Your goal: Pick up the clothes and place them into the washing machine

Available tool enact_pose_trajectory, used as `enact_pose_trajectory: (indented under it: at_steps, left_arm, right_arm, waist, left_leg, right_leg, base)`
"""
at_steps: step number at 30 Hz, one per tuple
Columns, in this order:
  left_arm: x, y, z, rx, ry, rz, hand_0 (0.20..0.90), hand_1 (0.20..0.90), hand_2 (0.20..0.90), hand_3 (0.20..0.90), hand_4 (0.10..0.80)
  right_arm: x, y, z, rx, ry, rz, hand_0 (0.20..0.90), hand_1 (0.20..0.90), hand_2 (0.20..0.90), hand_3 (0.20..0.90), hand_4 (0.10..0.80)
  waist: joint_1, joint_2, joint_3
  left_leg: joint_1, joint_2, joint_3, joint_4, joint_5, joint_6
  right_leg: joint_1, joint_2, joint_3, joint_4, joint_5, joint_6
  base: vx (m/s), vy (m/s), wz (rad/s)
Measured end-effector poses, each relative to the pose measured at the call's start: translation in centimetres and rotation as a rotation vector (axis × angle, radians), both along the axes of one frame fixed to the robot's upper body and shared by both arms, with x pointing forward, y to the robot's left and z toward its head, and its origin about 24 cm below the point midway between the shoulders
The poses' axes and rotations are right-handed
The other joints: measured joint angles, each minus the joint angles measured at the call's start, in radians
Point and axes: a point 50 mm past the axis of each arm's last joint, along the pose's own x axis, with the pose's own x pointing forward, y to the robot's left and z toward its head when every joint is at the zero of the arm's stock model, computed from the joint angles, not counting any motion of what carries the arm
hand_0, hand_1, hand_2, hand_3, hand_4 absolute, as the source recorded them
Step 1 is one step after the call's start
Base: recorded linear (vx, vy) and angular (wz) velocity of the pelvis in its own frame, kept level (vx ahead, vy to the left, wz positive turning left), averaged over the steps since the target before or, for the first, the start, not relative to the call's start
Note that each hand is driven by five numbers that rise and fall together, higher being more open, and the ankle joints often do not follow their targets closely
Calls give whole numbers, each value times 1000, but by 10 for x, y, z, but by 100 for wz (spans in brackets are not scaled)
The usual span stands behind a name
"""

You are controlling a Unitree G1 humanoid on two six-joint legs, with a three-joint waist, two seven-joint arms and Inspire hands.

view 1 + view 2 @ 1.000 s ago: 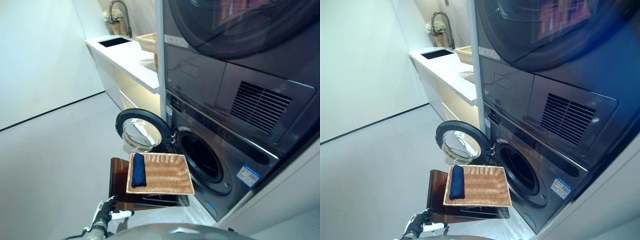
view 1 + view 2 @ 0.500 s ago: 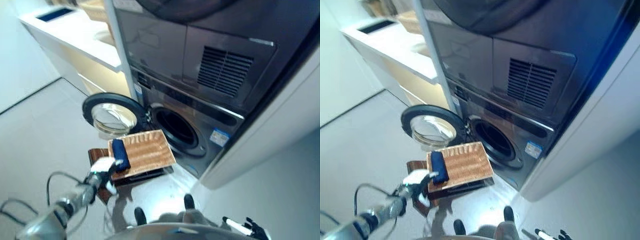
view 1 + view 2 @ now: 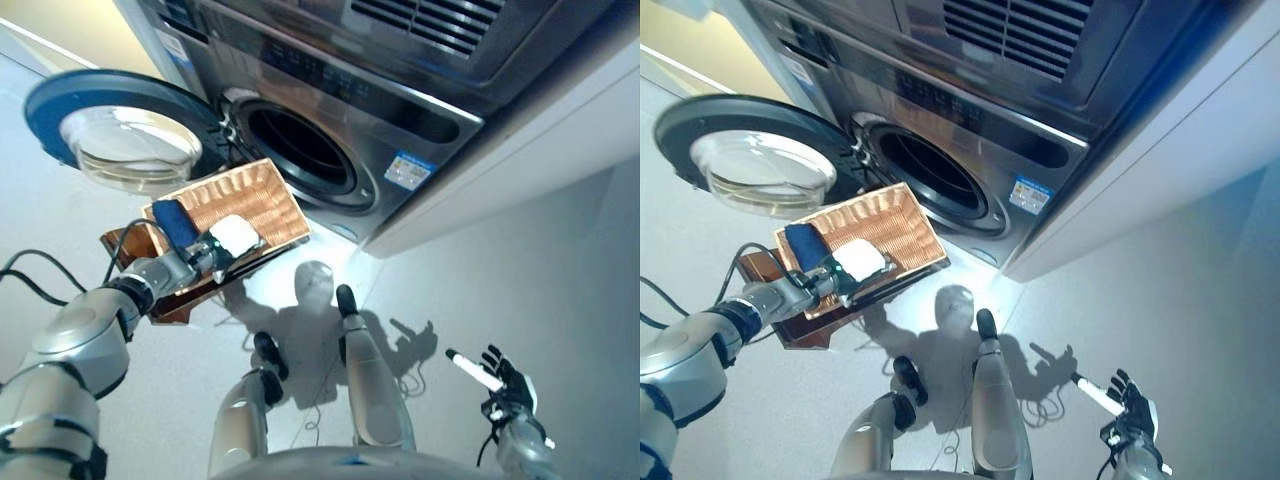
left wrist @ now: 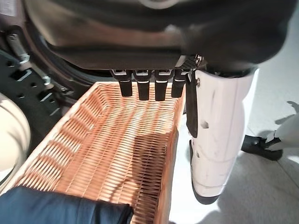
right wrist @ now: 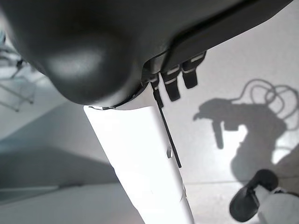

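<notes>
The left hand (image 3: 228, 243) hovers over the wicker basket (image 3: 262, 203), its fingers (image 4: 147, 88) straight and relaxed with nothing held. The dark blue folded cloth (image 3: 173, 222) lies inside the basket along its end farthest from the washing machine's open drum (image 3: 298, 150), close beside the hand and a little toward the arm's side of it. In the left wrist view the cloth (image 4: 60, 208) shows at the bottom left edge, while the fingers point past it over bare weave toward the machine, so the hand would likely need to draw back and drop to close on it. The cloth's long axis runs across the basket, roughly parallel to the machine's front. The round door (image 3: 110, 125) stands swung open beside the drum. The right hand (image 3: 505, 390) hangs well apart over the floor, fingers loosely open and empty, so the left hand is far nearer.
</notes>
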Motion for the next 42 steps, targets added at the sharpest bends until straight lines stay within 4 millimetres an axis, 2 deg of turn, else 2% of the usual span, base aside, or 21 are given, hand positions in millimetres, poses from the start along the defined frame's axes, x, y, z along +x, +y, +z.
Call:
enact_pose_trajectory:
  at_steps: [3,6,11,14,15,18,25,34,38,42]
  left_arm:
    - [7,17,17,78,-35,39,900,900,900,900,800]
    - [9,20,22,98,-39,46,900,900,900,900,800]
    - [19,17,41,117,-89,33,900,900,900,900,800]
    - [22,28,55,142,-119,63,900,900,900,900,800]
    - [21,29,55,148,-115,70,900,900,900,900,800]
    - [21,30,54,148,-111,72,900,900,900,900,800]
    - [22,33,57,153,-113,87,900,900,900,900,800]
    - [22,42,63,138,-117,151,900,900,900,900,800]
    - [24,56,77,73,-182,250,900,900,900,900,800]
    - [26,73,96,-133,-300,419,900,900,900,900,800]
  right_arm:
    - [14,4,9,23,-78,24,900,900,900,900,800]
    - [17,6,11,28,-96,34,900,900,900,900,800]
    - [24,12,18,60,-153,80,900,900,900,900,800]
    - [30,11,22,57,-192,107,900,900,900,900,800]
    - [33,8,18,58,-167,78,900,900,900,900,800]
    - [27,4,11,80,-132,28,900,900,900,900,800]
    - [33,4,17,83,-173,30,900,900,900,900,800]
    - [33,3,19,106,-204,3,900,900,900,900,800]
    - [32,5,17,123,-205,-10,900,900,900,900,800]
    - [30,12,11,154,-200,-33,900,900,900,900,800]
  waist:
    - [-10,4,13]
    - [-9,5,14]
    - [-9,5,13]
    - [-6,8,11]
    - [-9,8,11]
    - [-6,9,11]
    - [1,17,6]
    - [20,22,3]
    - [27,22,3]
    - [29,26,1]
  left_leg:
    - [-72,19,21,62,-21,14]
    - [-81,31,20,95,-47,15]
    - [-104,29,31,101,-61,12]
    - [-160,27,42,111,-56,15]
    - [-166,28,42,120,-56,17]
    - [-167,28,45,120,-58,20]
    - [-193,29,65,123,-62,26]
    - [-237,35,51,146,-64,26]
    - [-238,32,49,146,-63,27]
    - [-238,32,50,145,-63,27]
  right_leg:
    - [-60,12,16,0,30,-1]
    - [-61,19,16,0,30,-1]
    - [-84,14,25,-3,27,-5]
    - [-144,15,40,-4,44,0]
    - [-149,17,43,-4,45,0]
    - [-150,17,46,-12,49,2]
    - [-181,17,62,-18,59,5]
    - [-204,15,49,-19,65,4]
    - [-205,11,46,-19,65,5]
    - [-206,12,45,-19,66,4]
  base:
    - [-41,31,-20]
    - [-29,42,-20]
    - [-20,53,-3]
    - [6,34,-7]
    - [11,34,-9]
    - [9,32,-5]
    - [7,13,-4]
    - [10,-3,5]
    - [8,2,2]
    - [4,-26,0]
